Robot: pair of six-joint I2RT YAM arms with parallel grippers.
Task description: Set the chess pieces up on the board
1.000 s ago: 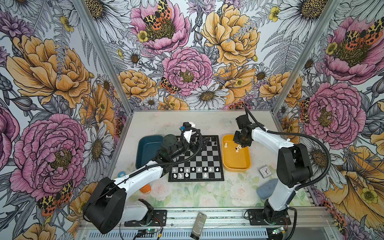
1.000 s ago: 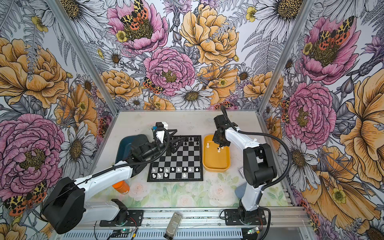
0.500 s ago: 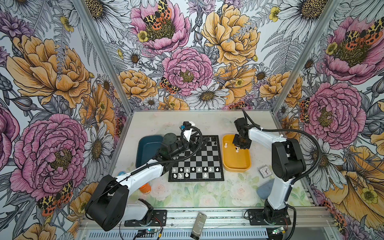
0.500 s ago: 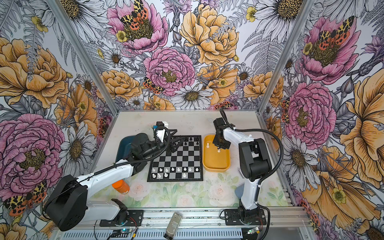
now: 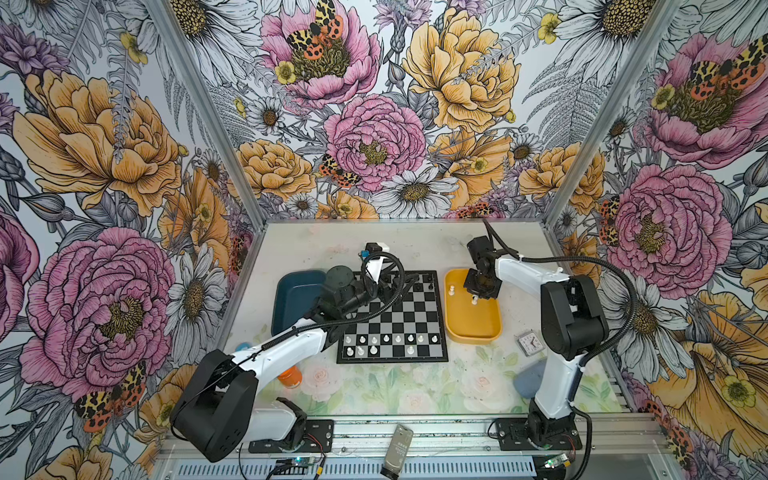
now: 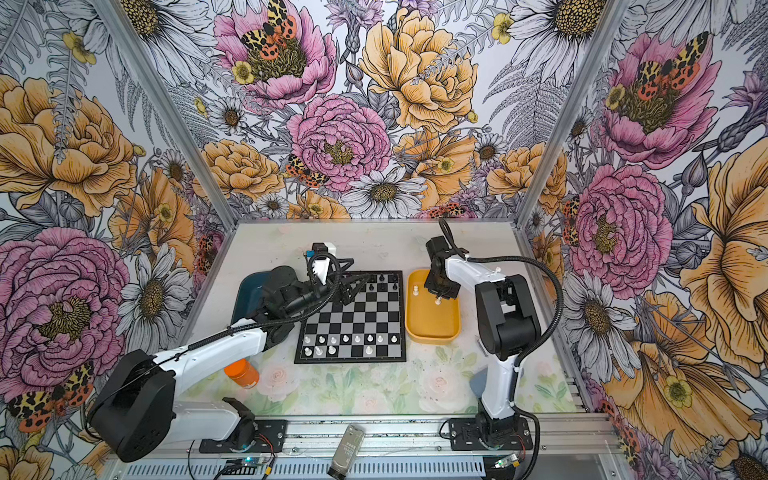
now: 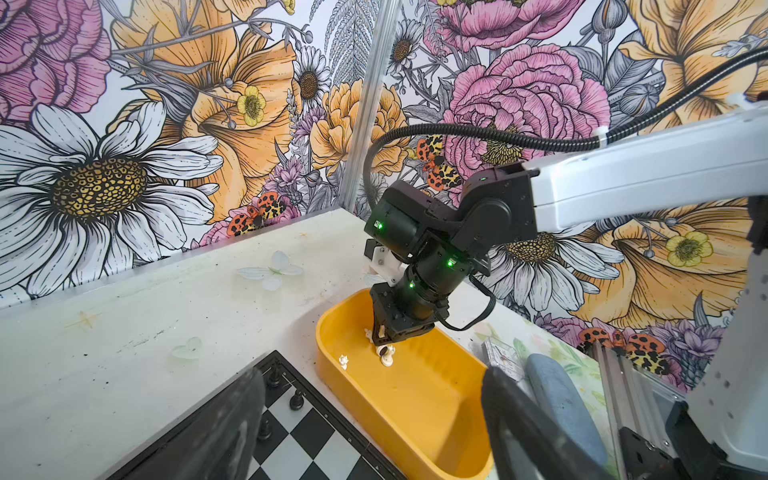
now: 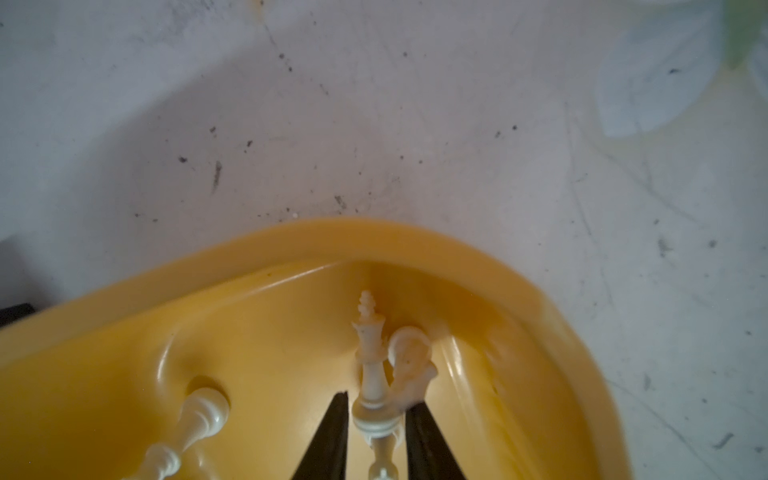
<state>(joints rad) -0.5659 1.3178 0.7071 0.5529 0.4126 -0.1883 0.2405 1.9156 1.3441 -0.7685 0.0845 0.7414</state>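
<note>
Fingers (image 8: 424,440) of the right gripper (image 8: 378,401): narrow, set at either side of the base of a tall white piece (image 8: 370,365) low in the yellow tray (image 8: 291,237); they are still part open, not yet closed on it
Fingers of the left gripper (image 7: 370,376): spread wide with nothing between them, high over the board
Done: white chess pieces (image 5: 386,338) stand on the board's two nearest rows; the pawn row looks full or nearly so, and the edge row holds four
Left: open squares in that edge row; in the tray, besides the piece between the fingers, a knight (image 8: 411,361) touching it and at least one more white figure (image 8: 199,415) lying apart
Black pieces (image 5: 432,286): a few at the far edge, most of that side bare
Judgement: white side well past halfway
</note>
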